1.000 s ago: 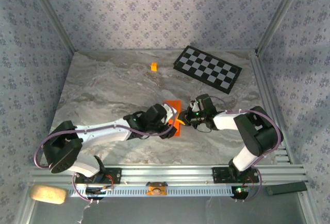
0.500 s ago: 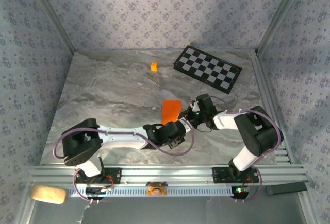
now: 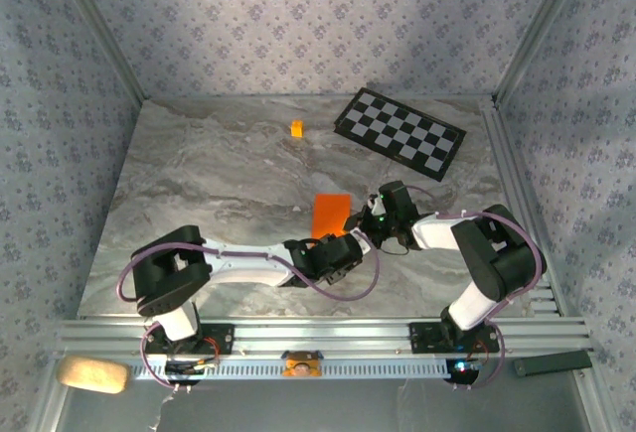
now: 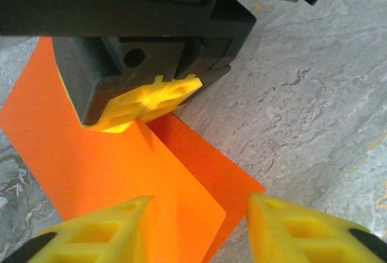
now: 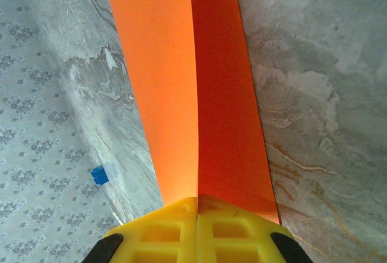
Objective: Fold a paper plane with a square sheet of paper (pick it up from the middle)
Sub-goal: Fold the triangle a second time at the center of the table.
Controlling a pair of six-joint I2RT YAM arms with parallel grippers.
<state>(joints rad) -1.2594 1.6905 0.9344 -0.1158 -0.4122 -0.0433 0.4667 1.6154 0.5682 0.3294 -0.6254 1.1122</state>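
the square sheet of paper [image 3: 330, 215] sat near the middle of the bench [image 3: 199, 184], already doubled along a lengthwise crease into a narrow strip. in the right wrist view its upper layer's free edge lay over the lower layer. the right end effector [image 5: 196, 205] was pressed together on that free edge, pinching only the upper layer. the left end effector [image 4: 202, 205] had its fingers spread, one on each side of the strip's free corner and close to the right one, with nothing clamped in it. whether that corner rested on the bench or hung just above it could not be told.

the step in hand looked like taking a second grip, so the fold could be sharpened or the next one begun. to do it well, the left fingers would need to close squarely across both layers, near the edge and not on the crease itself, so the flaps lay aligned. the right pinch should act as the anchor until the left one was seated, since letting go early would let the thin paper spring open. the two end effectors were very near each other, so a slow, straight close would spare a knock between fingers. a skewed bite could drag one layer and spoil the symmetry the plane needs. the checkered board [image 3: 399, 133] and the small orange cube [image 3: 296, 128] lay well apart at the far side, out of the way.
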